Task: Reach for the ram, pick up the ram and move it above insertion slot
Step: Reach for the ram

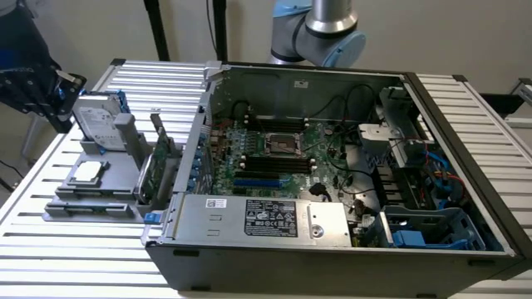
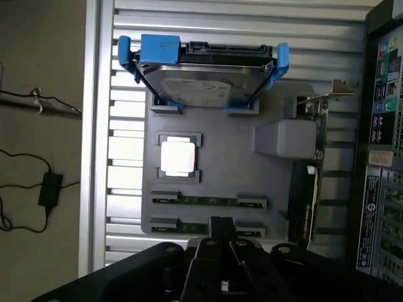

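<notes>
**A:** Which way is the ram [image 2: 182, 224] lying from the gripper [image 2: 222, 228]?

**B:** Pretty much right under the tip. It's sitting edge-up in the end slot of the grey tray [image 2: 252, 170], down in the lower left of the exterior view. Its long axis is running left to right across that frame. The gripper's looking closed, tips pressed together and gripping nothing.

**A:** Anything crowding it?

**B:** A second stick [image 2: 208, 201] is lying parallel just beside it, so that's the tight bit. The CPU [image 2: 178, 157] and hard drive [image 2: 201, 88] are sitting further back. The expansion card [image 2: 308, 189] is standing at the tray's end, toward the computer case [image 1: 332, 249]. The memory slots [image 1: 278, 163] are sitting mid-frame inside the case, well apart from the tray.
</notes>
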